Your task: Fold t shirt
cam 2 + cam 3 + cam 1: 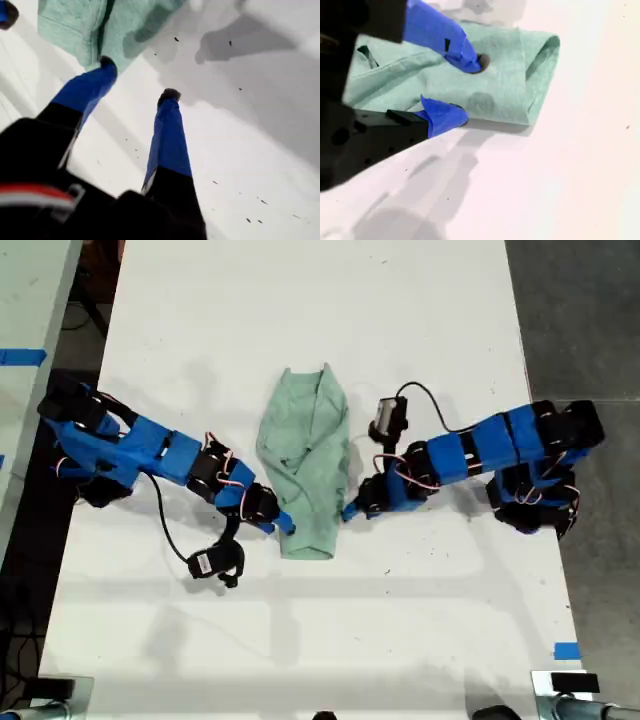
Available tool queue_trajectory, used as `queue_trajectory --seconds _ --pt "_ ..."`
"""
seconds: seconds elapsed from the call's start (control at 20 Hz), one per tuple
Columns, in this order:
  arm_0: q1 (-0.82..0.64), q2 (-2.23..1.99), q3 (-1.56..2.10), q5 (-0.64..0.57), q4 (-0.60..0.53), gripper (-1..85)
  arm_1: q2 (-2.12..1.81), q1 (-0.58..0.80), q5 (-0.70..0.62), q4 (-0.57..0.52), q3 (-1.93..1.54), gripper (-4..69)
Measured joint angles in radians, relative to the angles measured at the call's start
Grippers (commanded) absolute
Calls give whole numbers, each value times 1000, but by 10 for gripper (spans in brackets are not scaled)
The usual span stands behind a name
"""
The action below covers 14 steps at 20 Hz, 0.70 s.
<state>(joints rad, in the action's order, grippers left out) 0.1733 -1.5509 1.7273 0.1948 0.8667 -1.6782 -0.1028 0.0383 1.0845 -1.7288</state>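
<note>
**Reaching at the shirt from both sides**

Lying mid-table (300, 640), the t shirt (305, 465) is bunched lengthwise, its near end between both arms. My first gripper (137, 80) has its fingers apart, one tip touching the fabric edge, the other on bare table. My second gripper (465, 87) spreads over the shirt's edge, one finger (447, 42) on top; whether the lower finger (442, 115) pins cloth is hidden.

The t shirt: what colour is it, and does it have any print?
Pale mint green, plain, no print visible; the t shirt shows best in the exterior view.
</note>
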Motion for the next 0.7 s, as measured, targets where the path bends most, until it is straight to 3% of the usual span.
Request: queue_trajectory --seconds 0.2,0.3,0.4,0.45,0.55,0.7 --pt "12 190 -164 12 66 183 273 -23 -15 67 313 269" --pt "11 299 -229 12 95 -1 365 -29 -37 80 422 264" --pt "11 374 -304 14 86 -2 416 -32 -49 87 479 247" --pt "9 402 -337 14 84 -2 423 -34 -46 89 491 190" --pt "8 431 -376 14 89 -2 449 -37 -46 89 500 2" --pt "8 434 -385 14 94 -2 506 -51 -46 78 525 3"
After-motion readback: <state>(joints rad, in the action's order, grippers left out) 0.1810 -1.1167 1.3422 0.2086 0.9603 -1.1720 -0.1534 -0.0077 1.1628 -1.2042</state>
